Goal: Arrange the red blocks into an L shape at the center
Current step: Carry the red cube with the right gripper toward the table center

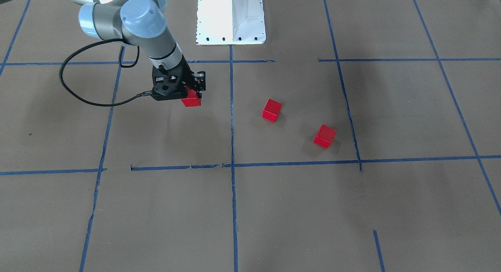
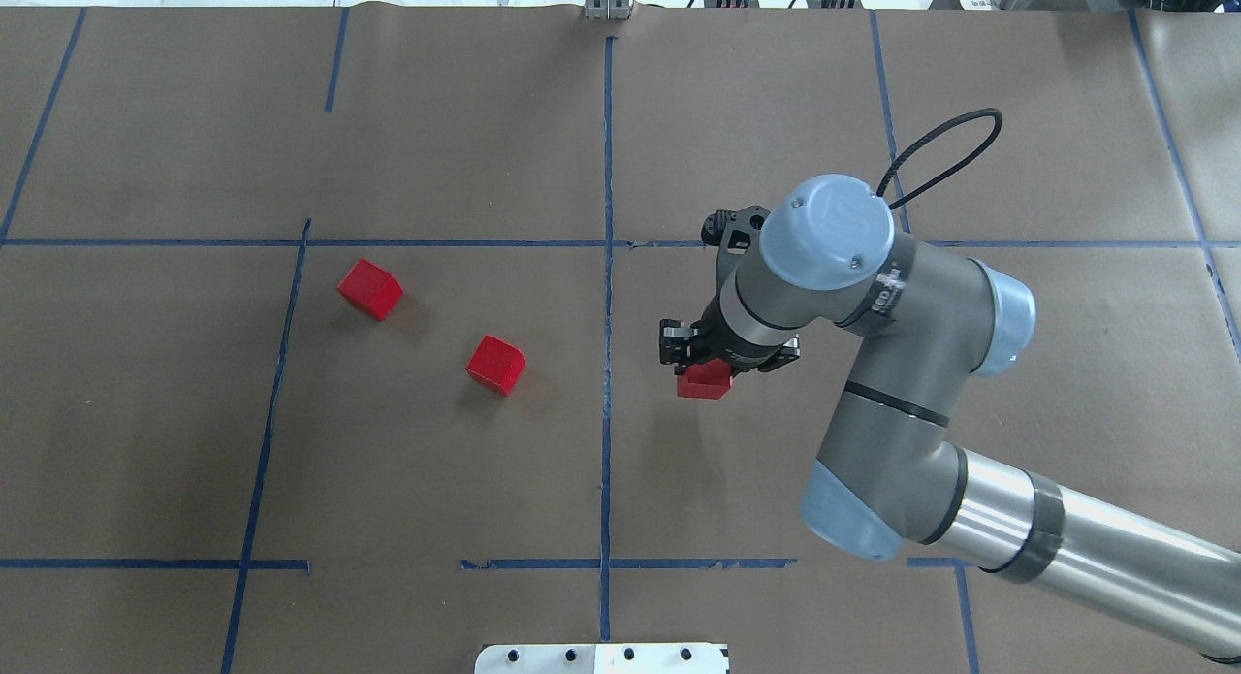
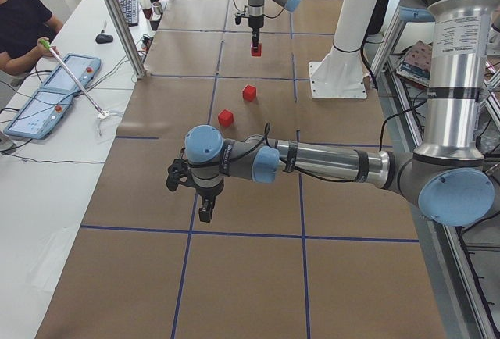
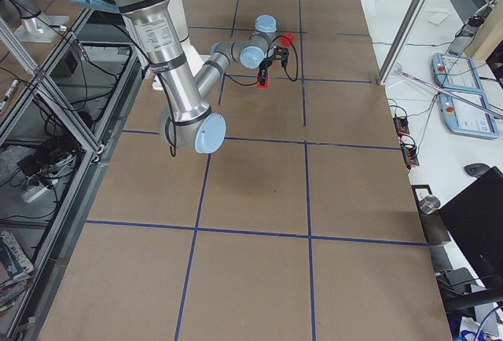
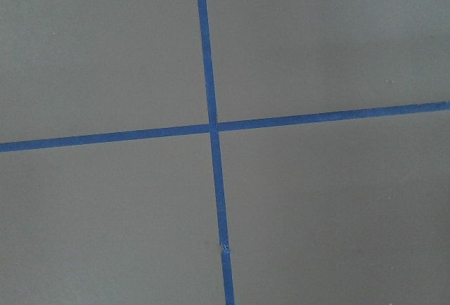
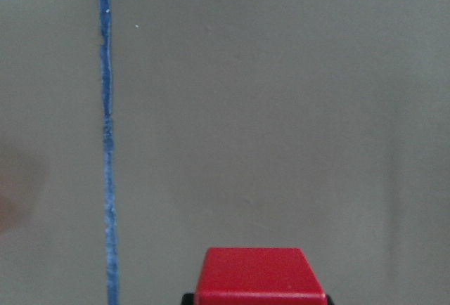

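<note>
My right gripper [image 2: 706, 369] is shut on one red block [image 2: 705, 381], low over the paper or on it, I cannot tell which. It is in the center cell, just right of the vertical blue tape line [image 2: 607, 364]. The block fills the bottom of the right wrist view [image 6: 256, 275]. Two more red blocks [image 2: 495, 364] [image 2: 370, 289] lie apart on the paper in the next cell to the left, and show in the front view [image 1: 272, 110] [image 1: 325, 136]. My left gripper [image 3: 205, 212] shows only in the left side view, over bare paper. I cannot tell if it is open.
The white robot base [image 1: 231, 17] stands at the table's near edge behind the center cell. A black cable [image 1: 78, 88] loops off my right wrist. An operator [image 3: 19, 26] and tablets [image 3: 47, 97] are at a side table on the far side.
</note>
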Motion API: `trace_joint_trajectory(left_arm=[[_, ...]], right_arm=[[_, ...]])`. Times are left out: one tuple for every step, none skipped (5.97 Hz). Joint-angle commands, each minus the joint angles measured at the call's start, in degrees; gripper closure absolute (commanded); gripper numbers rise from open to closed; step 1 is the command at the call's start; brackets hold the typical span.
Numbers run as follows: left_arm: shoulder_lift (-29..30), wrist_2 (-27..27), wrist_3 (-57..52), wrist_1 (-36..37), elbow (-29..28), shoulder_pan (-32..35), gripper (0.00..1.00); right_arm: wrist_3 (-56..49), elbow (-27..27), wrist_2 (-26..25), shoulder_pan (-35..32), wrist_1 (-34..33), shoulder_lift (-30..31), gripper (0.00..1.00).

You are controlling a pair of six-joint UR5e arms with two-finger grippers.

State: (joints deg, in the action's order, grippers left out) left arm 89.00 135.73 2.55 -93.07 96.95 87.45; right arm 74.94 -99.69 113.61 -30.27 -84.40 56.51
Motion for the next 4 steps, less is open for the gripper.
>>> trace_joint_trajectory(left_arm=[[0.03, -0.02, -0.26, -0.18, 0.08, -0.18, 0.00], [0.03, -0.02, -0.44, -0.53, 0.26, -0.18, 0.00], [-0.06, -0.02, -0.44, -0.53, 0.26, -0.18, 0.00], [-0.06, -0.02, -0.36, -0.53, 0.26, -0.18, 0.00]], right_arm=[[6.34, 8.69, -1.02, 2.22, -0.33, -8.75, 0.99], [6.80, 10.46, -1.02, 3.10, -0.50, -10.00, 0.99], [6.80, 13.00, -1.02, 3.55, -2.77, -12.97, 1.00], [6.63, 13.12, -1.81, 4.07, -3.05, -12.65, 0.99]])
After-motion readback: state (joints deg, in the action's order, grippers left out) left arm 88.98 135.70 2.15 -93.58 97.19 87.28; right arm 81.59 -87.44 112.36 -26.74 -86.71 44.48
